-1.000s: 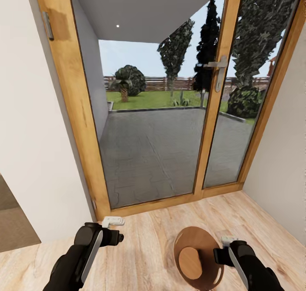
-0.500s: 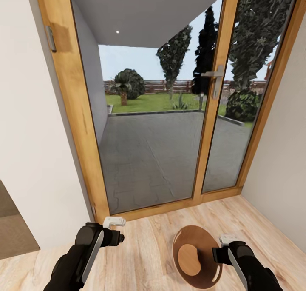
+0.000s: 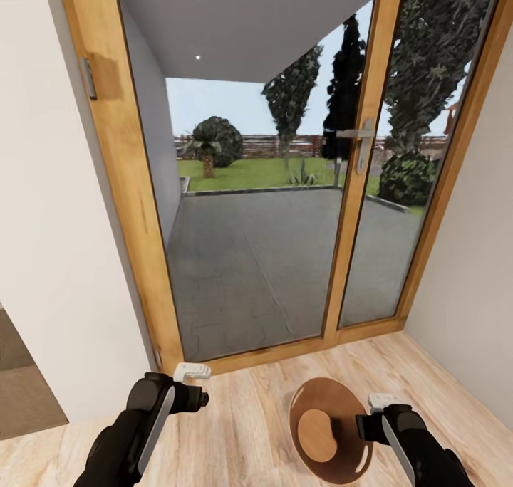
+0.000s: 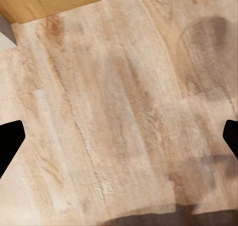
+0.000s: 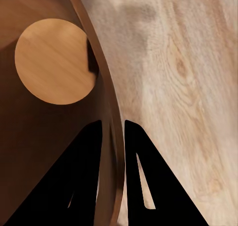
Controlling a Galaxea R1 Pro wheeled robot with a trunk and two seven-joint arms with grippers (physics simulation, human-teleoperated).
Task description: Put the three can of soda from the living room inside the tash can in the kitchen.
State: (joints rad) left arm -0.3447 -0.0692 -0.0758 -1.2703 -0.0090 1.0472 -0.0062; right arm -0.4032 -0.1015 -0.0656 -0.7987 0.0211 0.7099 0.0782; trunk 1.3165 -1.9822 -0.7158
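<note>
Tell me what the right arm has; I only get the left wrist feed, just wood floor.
Observer: The right gripper is clamped on the rim of the brown bin, one finger inside the wall, one outside.
Operator: Bin upright?
Observer: Tilted. In the head view its mouth faces the camera, showing a round light-wood bottom.
Operator: What's ahead?
Observer: A wood-framed glass door straight ahead, patio and garden beyond it.

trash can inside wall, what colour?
Dark brown on the trash can inner wall, with a lighter tan round bottom; the right wrist view shows it best.
</note>
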